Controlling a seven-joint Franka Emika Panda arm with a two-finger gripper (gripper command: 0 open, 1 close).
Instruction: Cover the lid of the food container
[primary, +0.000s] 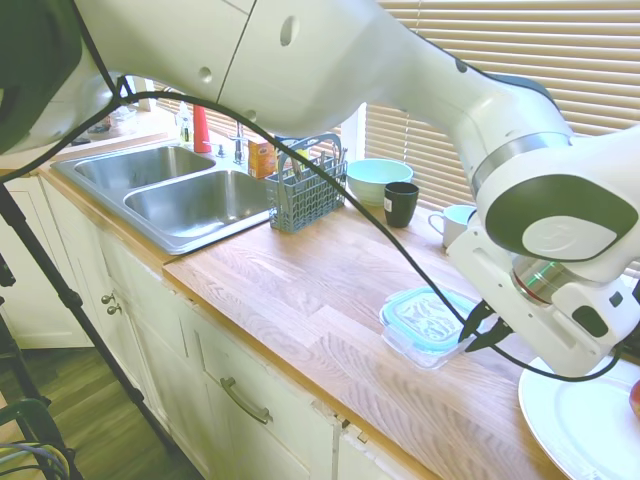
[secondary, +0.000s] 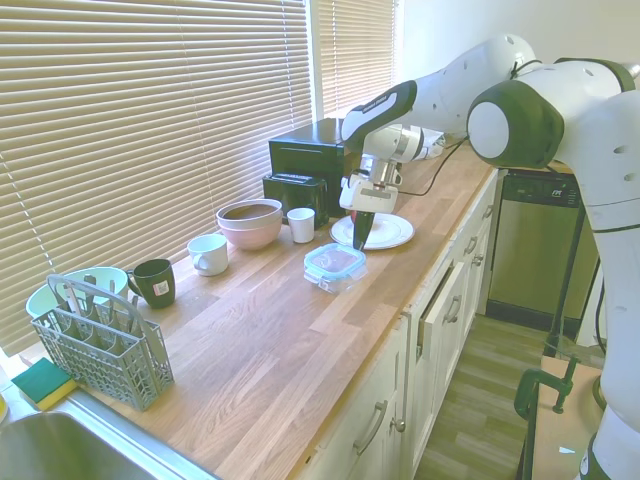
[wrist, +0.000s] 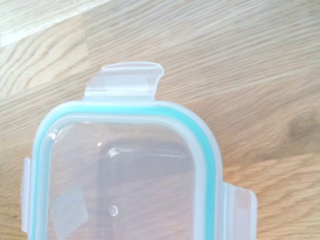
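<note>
The lid, clear with a teal rim seal, lies flat on top of the food container, a small clear glass dish on the wooden counter. The second exterior view shows the lid over the food container near the counter's front edge. My gripper hangs just beside the lid's edge on the plate side, fingertips closed together and holding nothing. It points down in the second exterior view. The wrist view shows one end of the lid with three snap tabs sticking out.
A white plate lies right behind the gripper. Along the window stand a pink bowl, two white cups, a black mug and a teal bowl. A cutlery basket stands by the sink. A black appliance stands at the back.
</note>
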